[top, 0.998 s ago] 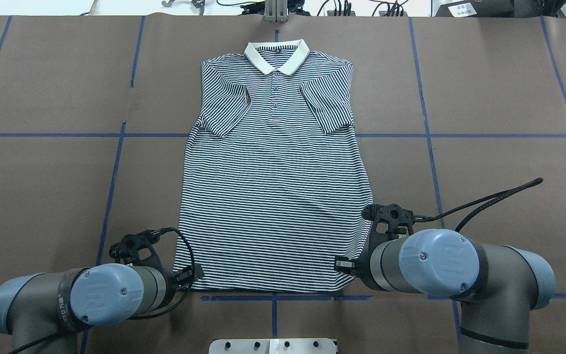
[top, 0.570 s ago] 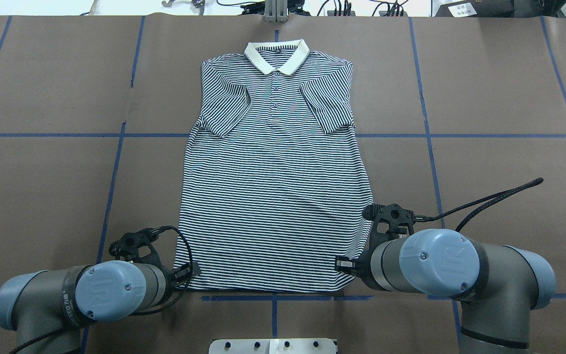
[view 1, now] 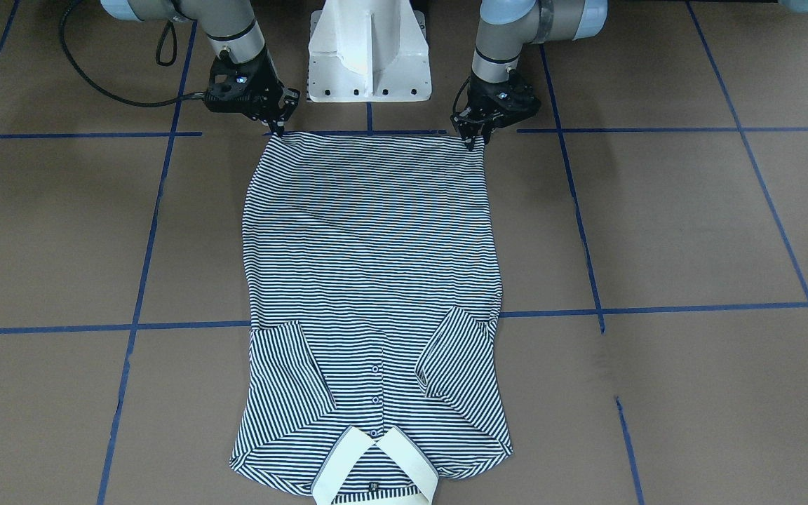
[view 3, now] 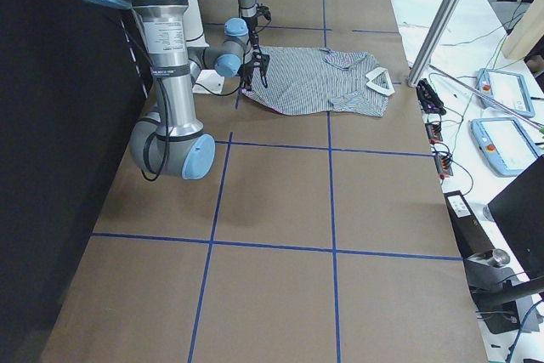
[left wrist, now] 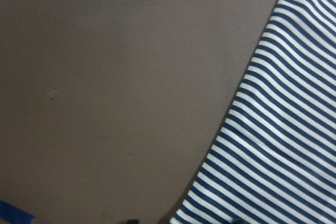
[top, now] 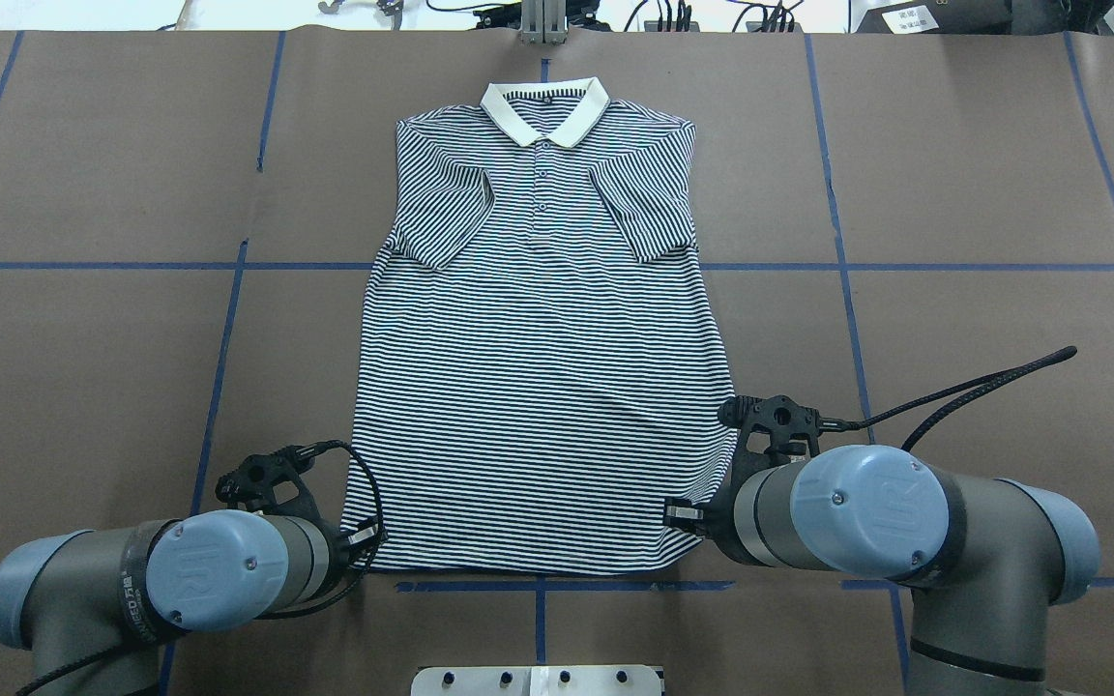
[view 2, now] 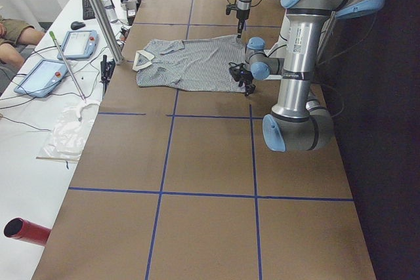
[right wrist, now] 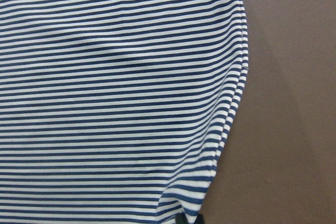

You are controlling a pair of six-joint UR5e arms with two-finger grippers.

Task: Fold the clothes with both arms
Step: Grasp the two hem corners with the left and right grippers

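The polo shirt (top: pixel 538 387) lay flat in the middle of the tabletop (top: pixel 953 193), collar (top: pixel 544 111) toward the far edge, hem (top: pixel 528 564) toward the robot-side edge. I judged it light, limp and prone to sagging, so take hold at both hem corners. The left end effector (view 1: pixel 477 137) was still closing over one corner and the right end effector (view 1: pixel 276 126) was pinched narrow on the other.

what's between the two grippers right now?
The polo shirt's hem runs from right gripper to left gripper, nothing on it; clearest in the front-facing view.
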